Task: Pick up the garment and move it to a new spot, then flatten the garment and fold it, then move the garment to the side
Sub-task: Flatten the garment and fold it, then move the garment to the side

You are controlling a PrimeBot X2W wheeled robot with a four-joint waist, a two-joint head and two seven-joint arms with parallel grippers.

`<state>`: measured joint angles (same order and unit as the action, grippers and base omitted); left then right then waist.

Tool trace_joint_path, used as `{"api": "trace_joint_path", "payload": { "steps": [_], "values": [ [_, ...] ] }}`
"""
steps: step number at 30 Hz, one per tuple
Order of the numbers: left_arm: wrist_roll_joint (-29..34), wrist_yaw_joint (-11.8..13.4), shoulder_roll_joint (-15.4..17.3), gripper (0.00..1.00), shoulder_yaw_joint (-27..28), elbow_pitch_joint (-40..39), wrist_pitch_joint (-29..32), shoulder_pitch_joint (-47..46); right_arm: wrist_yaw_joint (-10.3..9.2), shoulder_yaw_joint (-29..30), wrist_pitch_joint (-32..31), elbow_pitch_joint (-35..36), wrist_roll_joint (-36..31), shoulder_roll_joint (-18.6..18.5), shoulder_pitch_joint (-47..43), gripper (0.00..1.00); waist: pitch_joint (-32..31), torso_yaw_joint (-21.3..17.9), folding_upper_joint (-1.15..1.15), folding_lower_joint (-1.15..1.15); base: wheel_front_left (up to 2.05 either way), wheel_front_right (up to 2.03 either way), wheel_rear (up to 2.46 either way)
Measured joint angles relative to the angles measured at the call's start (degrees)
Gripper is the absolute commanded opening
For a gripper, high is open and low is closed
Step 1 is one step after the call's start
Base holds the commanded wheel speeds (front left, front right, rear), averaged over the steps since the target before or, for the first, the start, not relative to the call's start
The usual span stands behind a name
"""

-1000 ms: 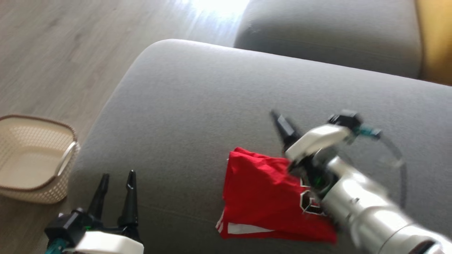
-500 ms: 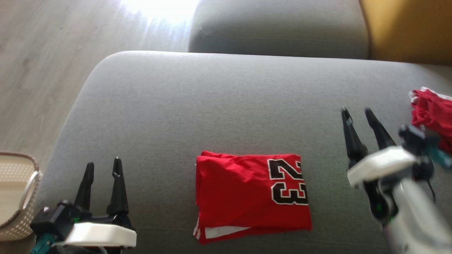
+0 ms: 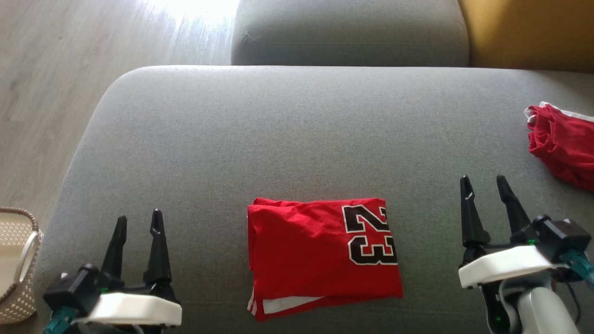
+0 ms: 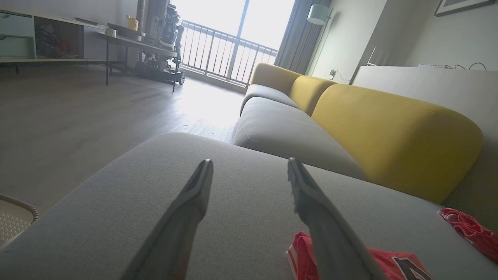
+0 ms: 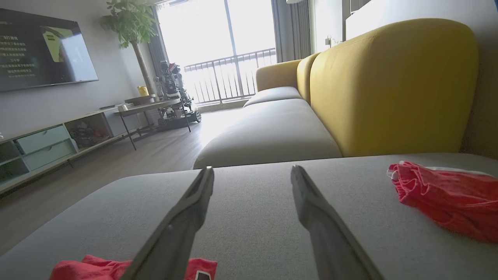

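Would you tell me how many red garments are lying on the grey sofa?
2: a folded red jersey numbered 23 lies front and centre; a crumpled red garment lies at the right, partly cut off.

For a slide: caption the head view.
Folded red jersey lies on grey sofa between open left hand and open right hand.

Right gripper (image 5: 252,168), jaws apart, over grey sofa seat (image 5: 249,233); red garment (image 5: 93,267) lower left, crumpled red cloth (image 5: 447,198) right.

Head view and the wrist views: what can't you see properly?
- Basket: cut off by the head view's left edge.
- Crumpled red cloth: cut off by its right edge.
- Folded shirt: left wrist view, partly behind the right claw.
- TV writing: right wrist view, too small to read.
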<state>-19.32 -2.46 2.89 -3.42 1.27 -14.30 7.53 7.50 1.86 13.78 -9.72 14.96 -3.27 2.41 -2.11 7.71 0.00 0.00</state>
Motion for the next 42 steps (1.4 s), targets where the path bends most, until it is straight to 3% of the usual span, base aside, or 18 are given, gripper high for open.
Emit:
{"api": "trace_joint_path", "payload": {
  "steps": [42],
  "values": [
    [-0.07, -0.67, 0.00, 1.00, -1.14, 0.42, 0.00, 0.12, -0.01, 1.19, 0.10, 1.82, -1.03, 0.58, -1.88, 1.00, -0.11, 0.34, 0.00, 0.00, 0.00, 0.00, 0.00]
  ]
}}
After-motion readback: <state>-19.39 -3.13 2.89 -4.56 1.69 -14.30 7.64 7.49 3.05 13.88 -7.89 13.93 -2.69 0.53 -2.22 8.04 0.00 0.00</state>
